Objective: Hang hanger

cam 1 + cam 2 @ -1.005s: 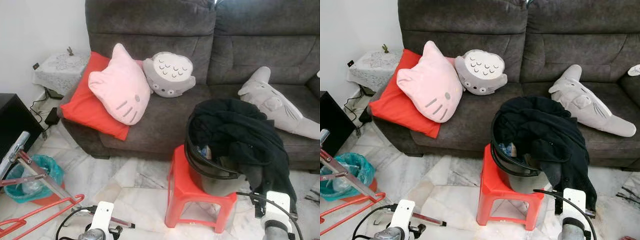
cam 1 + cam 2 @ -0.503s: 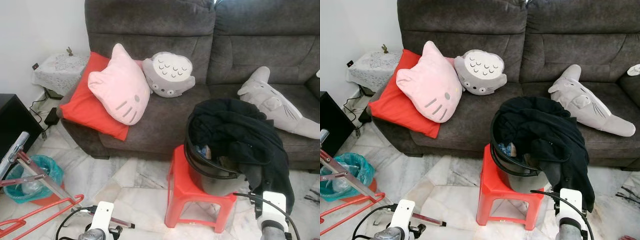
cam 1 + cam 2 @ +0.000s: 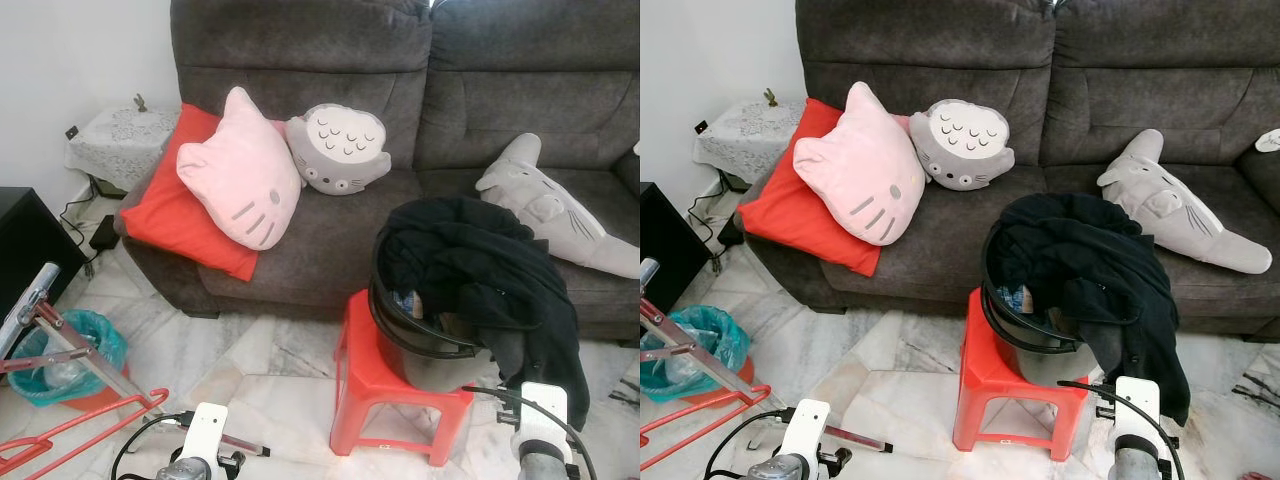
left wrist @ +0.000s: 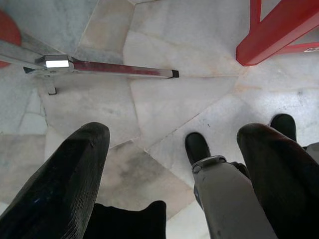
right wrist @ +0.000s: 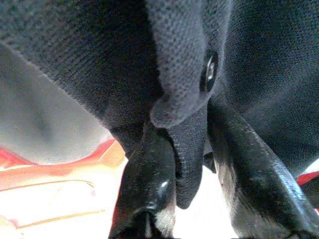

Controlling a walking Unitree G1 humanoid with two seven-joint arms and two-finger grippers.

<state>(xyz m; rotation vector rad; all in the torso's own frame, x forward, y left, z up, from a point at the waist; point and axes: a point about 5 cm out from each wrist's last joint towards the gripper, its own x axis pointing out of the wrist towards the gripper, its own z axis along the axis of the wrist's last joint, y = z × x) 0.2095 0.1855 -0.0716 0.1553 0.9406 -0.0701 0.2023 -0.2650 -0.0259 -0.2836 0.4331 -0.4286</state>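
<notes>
Landmark: red plastic stool (image 3: 400,400), square-topped, on a pale marble floor (image 3: 270,370).

Far left of the stool: teal bin (image 3: 65,350) and a metal rack (image 3: 70,350) with a red hanger at it.

Left gripper (image 4: 174,164) hangs low left of the stool over the floor, its matte black fingers wide apart, nothing between them.

Behind the stool: grey plush sofa (image 3: 400,60) carrying a red cushion (image 3: 165,215), pink cat-face pillow (image 3: 240,180), round grey owl plush (image 3: 338,148) and grey shark plush (image 3: 560,215).

On the stool: round dark bucket (image 3: 420,345), heaped with a soft black knit garment (image 3: 480,270) spilling down its right side.

Right gripper (image 5: 192,169) is at that hanging edge, fingers closed on a fold with a dark button.

A red hanger can be made out at the lower left.
</notes>
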